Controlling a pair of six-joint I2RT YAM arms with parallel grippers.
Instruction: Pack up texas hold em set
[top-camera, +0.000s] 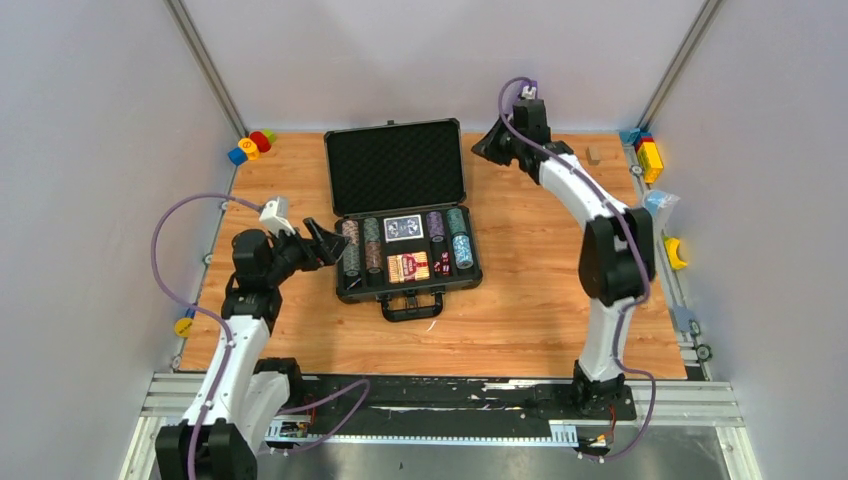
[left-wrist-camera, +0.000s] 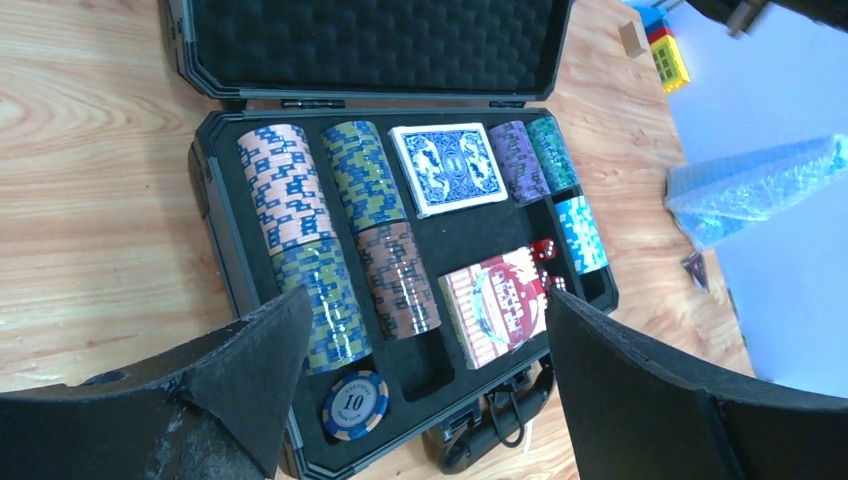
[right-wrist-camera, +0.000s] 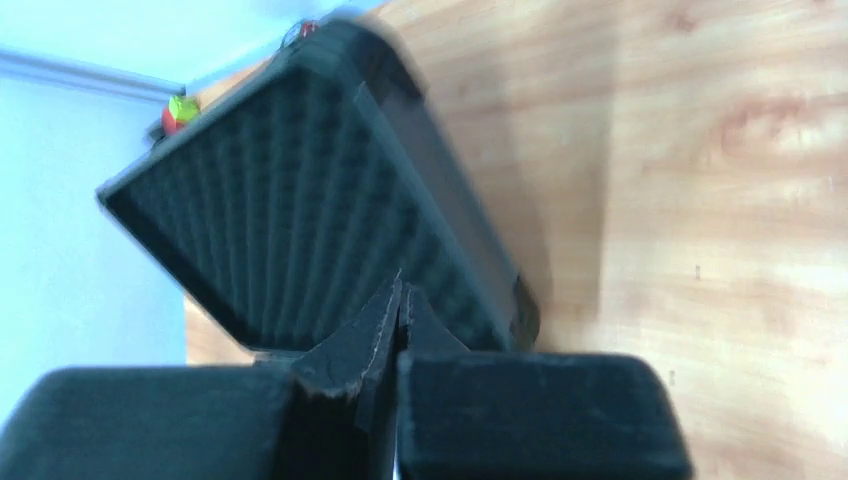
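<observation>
While the dark grey foam-lined briefcase (top-camera: 440, 286) lies open on the wooden table (top-camera: 540, 320), its lid (top-camera: 395, 168) stands raised at the far side. The lid's dimpled foam faces the arms, and the black handle (top-camera: 410, 306) points toward them.

Striped poker-chip rolls fill the briefcase's tray. A pink-and-blue roll (left-wrist-camera: 285, 185) sits at the left rear, with an olive-and-blue roll (left-wrist-camera: 365, 170) beside it. In front of these two lie a green-and-blue roll (left-wrist-camera: 325, 300) and a brown roll (left-wrist-camera: 400, 280). At the right rear are a purple roll (left-wrist-camera: 515, 160) and a teal roll (left-wrist-camera: 552, 152), and a light blue roll (left-wrist-camera: 582, 232) lies in front of them.

A blue-backed card deck (left-wrist-camera: 448, 167) lies in the rear middle pocket. A red-and-white card deck (left-wrist-camera: 495, 305) leans in the front pocket, with red dice (left-wrist-camera: 543, 252) just to its right. A single blue-rimmed chip marked 10 (left-wrist-camera: 352, 403) lies flat in the front-left slot.

The left gripper (top-camera: 330, 243) hovers at the briefcase's left edge, its fingers spread wide with nothing between them. The right gripper (top-camera: 485, 150) sits just off the lid's right edge, its fingers pressed together on nothing. Whether it touches the lid I cannot tell, as the right wrist view is blurred.

Small coloured toy blocks (top-camera: 250, 147) lie beyond the briefcase's left rear corner.
</observation>
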